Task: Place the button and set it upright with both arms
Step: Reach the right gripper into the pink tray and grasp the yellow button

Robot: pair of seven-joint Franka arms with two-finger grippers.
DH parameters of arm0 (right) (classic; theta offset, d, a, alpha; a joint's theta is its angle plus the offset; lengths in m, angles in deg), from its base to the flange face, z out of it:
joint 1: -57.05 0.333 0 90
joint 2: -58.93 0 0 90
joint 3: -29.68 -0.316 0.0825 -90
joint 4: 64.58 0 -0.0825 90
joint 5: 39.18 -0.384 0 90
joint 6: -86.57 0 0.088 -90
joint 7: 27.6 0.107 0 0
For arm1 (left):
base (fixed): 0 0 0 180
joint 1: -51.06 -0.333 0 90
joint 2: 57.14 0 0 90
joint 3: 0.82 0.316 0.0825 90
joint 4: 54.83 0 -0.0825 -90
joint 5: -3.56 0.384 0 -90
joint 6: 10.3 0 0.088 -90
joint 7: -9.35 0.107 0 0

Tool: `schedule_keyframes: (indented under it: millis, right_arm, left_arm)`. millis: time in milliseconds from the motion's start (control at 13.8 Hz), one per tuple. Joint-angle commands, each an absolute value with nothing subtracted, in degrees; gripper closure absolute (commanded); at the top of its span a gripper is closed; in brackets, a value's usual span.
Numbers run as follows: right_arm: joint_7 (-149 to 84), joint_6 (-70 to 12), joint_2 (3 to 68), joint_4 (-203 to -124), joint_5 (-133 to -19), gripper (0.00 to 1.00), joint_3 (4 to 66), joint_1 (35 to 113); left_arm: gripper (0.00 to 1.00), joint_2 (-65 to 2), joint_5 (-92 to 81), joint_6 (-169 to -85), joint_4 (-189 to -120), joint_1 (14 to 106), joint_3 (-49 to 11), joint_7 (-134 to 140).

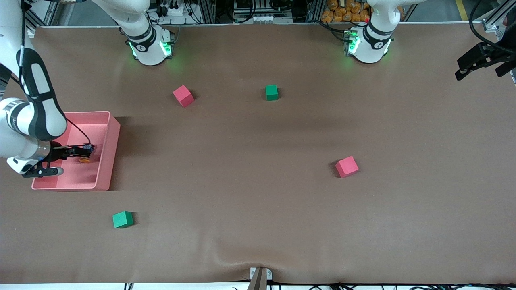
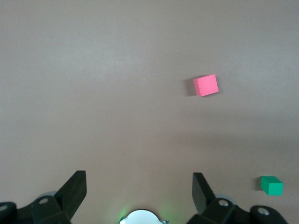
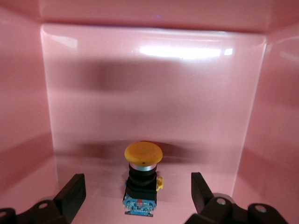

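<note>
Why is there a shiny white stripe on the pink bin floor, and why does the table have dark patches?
In the right wrist view, the white stripe is a lamp's glare on the glossy pink bin floor above the button; a dark band of shadow crosses below it. In the front view, the bin casts a shadow on the table, and each cube, like the red cube, has a small one.

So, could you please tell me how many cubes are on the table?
4: a red cube and a green cube toward the bases, a red cube mid-table, and a green cube nearest the front camera. None looks hidden.
</note>
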State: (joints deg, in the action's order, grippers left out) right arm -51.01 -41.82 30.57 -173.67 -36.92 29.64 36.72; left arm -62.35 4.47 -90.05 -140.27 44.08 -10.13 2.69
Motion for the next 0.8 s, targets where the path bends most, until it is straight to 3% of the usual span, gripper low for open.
schedule_keyframes:
  millis: [0,363,436,509,581,654,727]
  right_arm:
    - [-52.5,-44.3,29.6,-174.4,-36.7,0.00,28.6,35.3]
    - [-52.4,-49.3,27.6,-176.2,-37.3,0.00,28.6,35.3]
    - [-52.5,-50.6,27.4,-177.0,-37.3,0.06,28.6,35.3]
    - [-53.0,-50.8,27.3,-177.1,-37.3,0.29,28.6,35.2]
    - [-54.1,-50.8,27.3,-176.9,-37.3,0.59,28.5,34.9]
    - [-54.7,-50.7,27.3,-176.8,-37.3,0.82,28.6,34.8]
    - [-54.7,-50.4,27.4,-176.6,-37.3,0.98,28.6,34.9]
  left_arm:
    - [0.00,-62.7,4.4,-89.2,-139.4,43.6,-9.0,3.6]
    - [0.00,-62.9,4.4,-89.2,-139.5,43.6,-8.6,5.1]
    - [0.00,-62.9,4.4,-89.2,-139.5,43.6,-8.6,5.4]
    - [0.00,-62.9,4.4,-89.2,-139.5,43.6,-8.6,5.4]
    - [0.00,-62.9,4.4,-89.2,-139.5,43.6,-8.6,5.4]
    - [0.00,-62.9,4.4,-89.2,-139.5,43.6,-8.6,5.3]
    - [0.00,-62.8,4.4,-89.2,-139.5,43.6,-8.6,5.4]
